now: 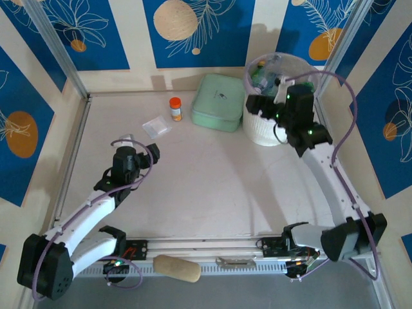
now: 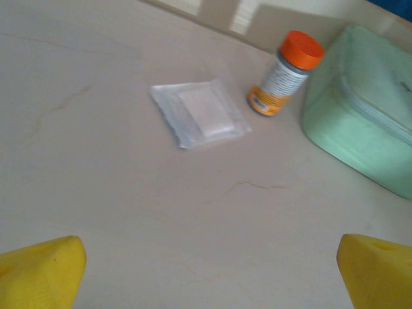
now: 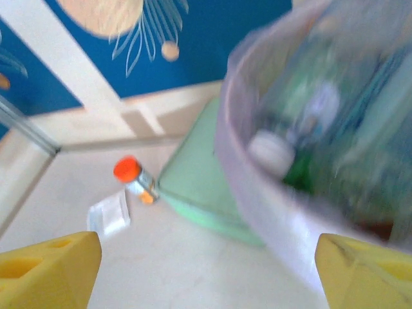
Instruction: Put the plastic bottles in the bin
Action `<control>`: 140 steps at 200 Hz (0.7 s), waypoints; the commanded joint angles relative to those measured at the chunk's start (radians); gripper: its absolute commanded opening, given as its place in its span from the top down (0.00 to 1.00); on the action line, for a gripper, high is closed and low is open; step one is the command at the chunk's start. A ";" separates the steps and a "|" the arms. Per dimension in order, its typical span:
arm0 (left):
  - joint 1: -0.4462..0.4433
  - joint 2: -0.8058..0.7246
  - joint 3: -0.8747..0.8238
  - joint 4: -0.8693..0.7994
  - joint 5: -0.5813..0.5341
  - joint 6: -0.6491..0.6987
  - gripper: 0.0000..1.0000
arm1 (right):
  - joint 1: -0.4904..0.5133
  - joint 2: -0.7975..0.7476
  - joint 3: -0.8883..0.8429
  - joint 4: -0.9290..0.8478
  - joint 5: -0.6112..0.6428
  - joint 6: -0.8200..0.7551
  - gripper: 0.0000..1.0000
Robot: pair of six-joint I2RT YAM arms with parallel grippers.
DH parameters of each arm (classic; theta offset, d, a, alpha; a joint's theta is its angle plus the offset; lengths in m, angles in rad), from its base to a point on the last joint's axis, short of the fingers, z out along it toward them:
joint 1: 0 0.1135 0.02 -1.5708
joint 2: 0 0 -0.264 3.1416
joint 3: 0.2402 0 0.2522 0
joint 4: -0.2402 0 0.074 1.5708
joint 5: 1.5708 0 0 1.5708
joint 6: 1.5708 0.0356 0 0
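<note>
Plastic bottles (image 3: pixel 302 122) seen piled inside bin (image 1: pixel 261 132), far right corner of table (image 1: pixel 193 187). Judged light, thin-walled, crushable, slick; best gripped across mid-body. Right gripper (image 3: pixel 206 257) positioned at bin rim, fingers spread, nothing held. Left gripper (image 2: pixel 209 264) spread wide, empty, above table's left half.

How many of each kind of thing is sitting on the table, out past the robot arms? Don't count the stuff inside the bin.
Orange-capped jar: 1
Flat clear bag: 1
Mint green box: 1
White bin: 1
Total: 4
</note>
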 commanded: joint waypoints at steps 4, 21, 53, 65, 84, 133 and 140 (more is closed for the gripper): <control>0.029 0.031 0.032 0.014 -0.101 0.079 0.00 | 0.033 -0.120 -0.161 -0.039 0.084 -0.022 0.11; 0.041 0.060 0.032 0.042 -0.151 0.125 0.00 | 0.037 -0.196 -0.308 -0.012 0.144 0.007 0.11; 0.053 0.098 0.027 0.095 -0.231 0.208 0.00 | 0.029 -0.249 -0.499 0.070 0.230 0.018 0.09; 0.057 0.112 0.018 0.121 -0.246 0.229 0.00 | 0.015 -0.236 -0.546 0.120 0.231 0.007 0.09; 0.058 0.130 0.011 0.140 -0.297 0.258 0.00 | -0.005 -0.182 -0.596 0.201 0.246 -0.019 0.07; 0.087 0.170 -0.047 0.276 -0.396 0.361 0.00 | -0.029 -0.102 -0.739 0.559 0.320 -0.143 0.05; 0.093 0.178 -0.042 0.276 -0.392 0.362 0.00 | -0.046 -0.085 -0.761 0.622 0.304 -0.160 0.05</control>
